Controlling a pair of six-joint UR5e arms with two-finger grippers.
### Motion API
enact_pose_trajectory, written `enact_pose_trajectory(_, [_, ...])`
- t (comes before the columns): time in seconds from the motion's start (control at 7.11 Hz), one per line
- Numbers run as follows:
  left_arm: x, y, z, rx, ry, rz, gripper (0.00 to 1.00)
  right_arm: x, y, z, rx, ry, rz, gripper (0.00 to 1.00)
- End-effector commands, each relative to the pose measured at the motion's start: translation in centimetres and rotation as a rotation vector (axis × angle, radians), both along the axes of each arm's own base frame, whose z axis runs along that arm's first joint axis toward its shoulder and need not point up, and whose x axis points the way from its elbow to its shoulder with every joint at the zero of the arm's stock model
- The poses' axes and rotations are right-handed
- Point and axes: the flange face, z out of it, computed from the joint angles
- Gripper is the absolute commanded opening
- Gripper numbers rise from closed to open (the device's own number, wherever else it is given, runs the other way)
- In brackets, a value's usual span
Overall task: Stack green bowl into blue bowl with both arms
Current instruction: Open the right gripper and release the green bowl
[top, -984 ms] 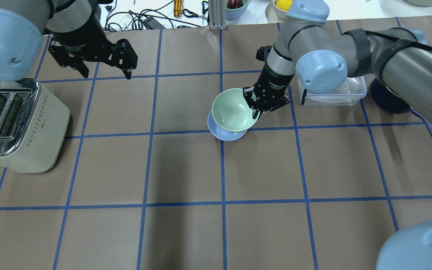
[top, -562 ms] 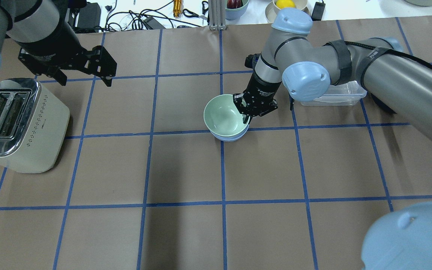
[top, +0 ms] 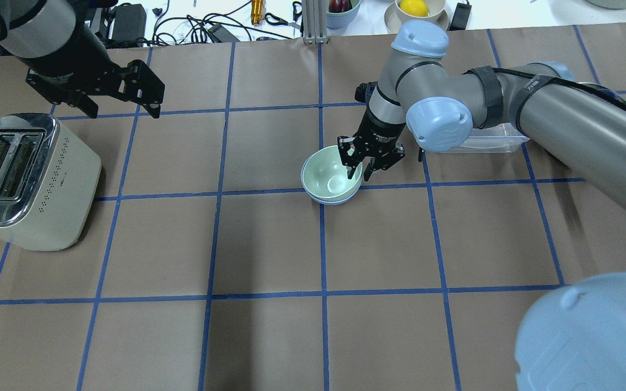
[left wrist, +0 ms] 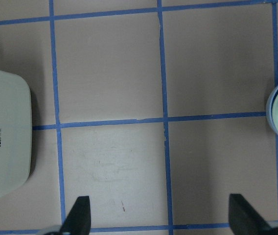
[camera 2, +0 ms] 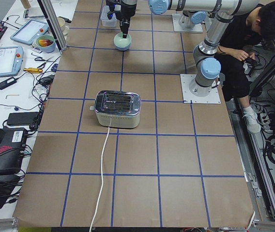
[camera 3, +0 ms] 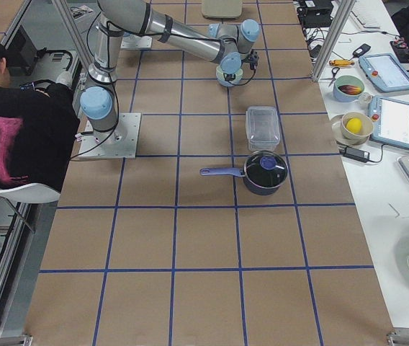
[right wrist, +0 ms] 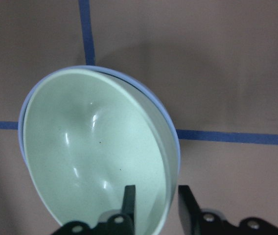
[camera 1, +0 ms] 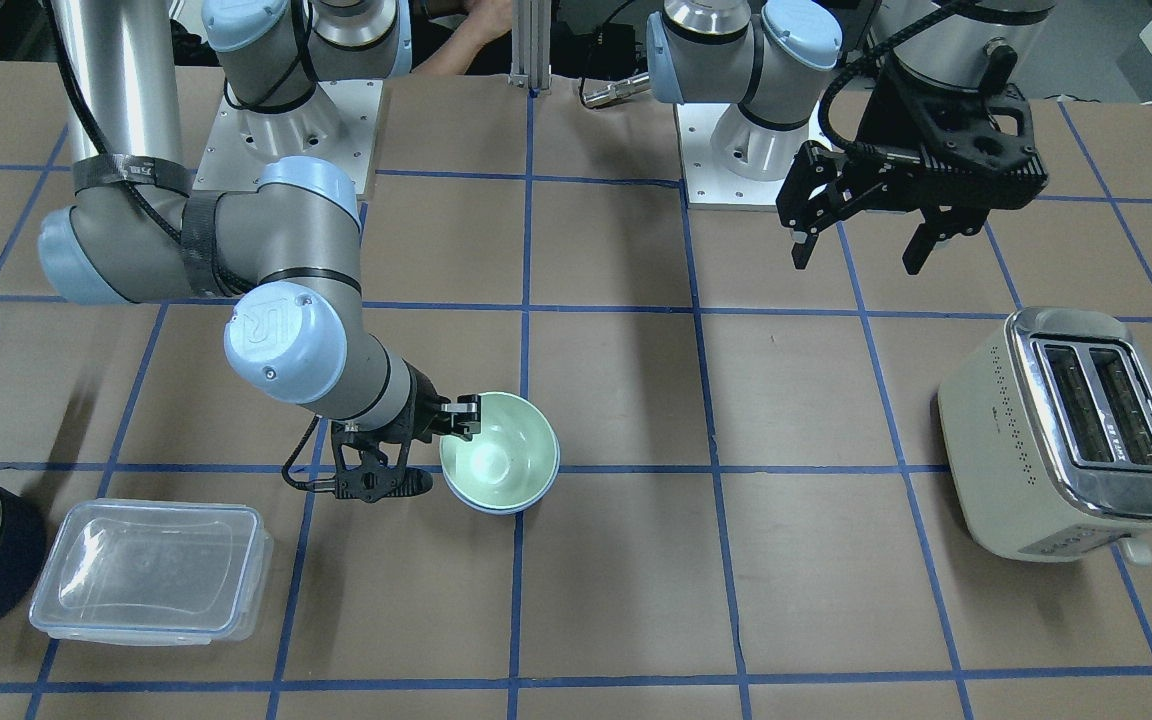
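- green bowl (top: 328, 176) sits nested in the blue bowl (top: 332, 201) at mid-table.
- right gripper (top: 358, 175) straddles their rim, fingers parted.
- left gripper (top: 124, 111) hangs spread wide near the toaster (top: 25, 179).

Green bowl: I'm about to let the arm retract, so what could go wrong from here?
The right hand straddles the rim of the green bowl, one finger inside; retracting sideways could drag or tip it. It looks slightly tilted in the blue bowl, so it may not be fully seated.
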Motion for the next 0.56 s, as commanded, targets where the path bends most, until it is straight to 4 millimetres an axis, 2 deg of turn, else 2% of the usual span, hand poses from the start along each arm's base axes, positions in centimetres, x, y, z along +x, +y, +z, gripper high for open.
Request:
enact_pose_trajectory(0.0, [0.3, -0.1, 0.2, -0.008, -0.006, -0.044, 1.0, -2.8, -0.1, 5.2, -0.083, 0.049, -0.027, 1.0])
enact_pose_trajectory(0.14, [0.2, -0.2, -0.2, -0.001, 0.001, -0.037, 1.0, -5.1, 1.6, 8.9, -0.07, 0.08, -0.05, 1.0])
enact_pose_trajectory(0.42, [0.1, -0.1, -0.4, 0.004, 0.001, -0.039, 1.0, -10.0, 4.9, 15.1, -0.102, 0.26, -0.009, 1.0])
